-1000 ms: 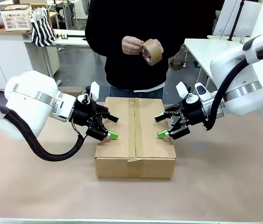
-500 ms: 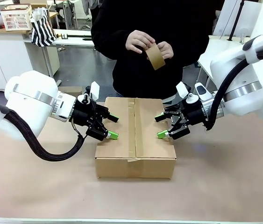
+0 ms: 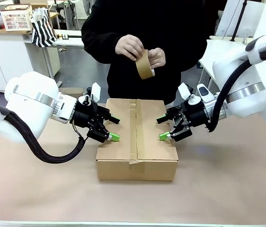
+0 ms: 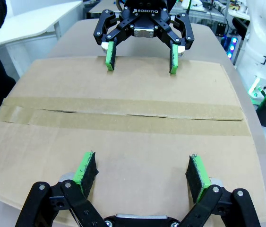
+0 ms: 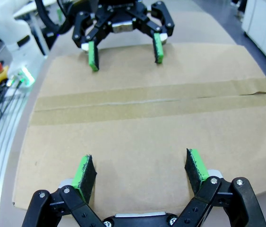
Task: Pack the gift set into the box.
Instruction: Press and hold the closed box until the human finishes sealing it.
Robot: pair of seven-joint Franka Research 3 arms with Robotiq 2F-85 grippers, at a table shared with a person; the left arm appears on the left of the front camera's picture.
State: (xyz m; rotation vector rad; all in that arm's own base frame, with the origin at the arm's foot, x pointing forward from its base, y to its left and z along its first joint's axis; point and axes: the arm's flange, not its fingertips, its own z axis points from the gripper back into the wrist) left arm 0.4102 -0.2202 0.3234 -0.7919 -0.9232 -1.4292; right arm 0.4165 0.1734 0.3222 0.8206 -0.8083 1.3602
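Observation:
The box (image 3: 137, 142) lies in the middle of the table with its top flaps shut and brown tape (image 4: 123, 115) along part of the centre seam. My left gripper (image 3: 115, 128) is open, its green tips down on the left flap (image 4: 141, 165). My right gripper (image 3: 161, 128) is open too, its tips on the right flap (image 5: 140, 165). Each wrist view shows the other gripper across the seam: the right gripper (image 4: 141, 56) and the left gripper (image 5: 124, 52). A person holds a roll of brown tape (image 3: 144, 66) in both hands above the box's far end. The gift set is hidden.
The table (image 3: 227, 179) is covered in brown paper, with bare room in front of and beside the box. The person in a black top stands at the far edge. White tables and a striped bag (image 3: 43, 28) stand behind.
The person has brought the tape roll lower and a little left, towards the box's far end. Both arms and the box have stayed still.

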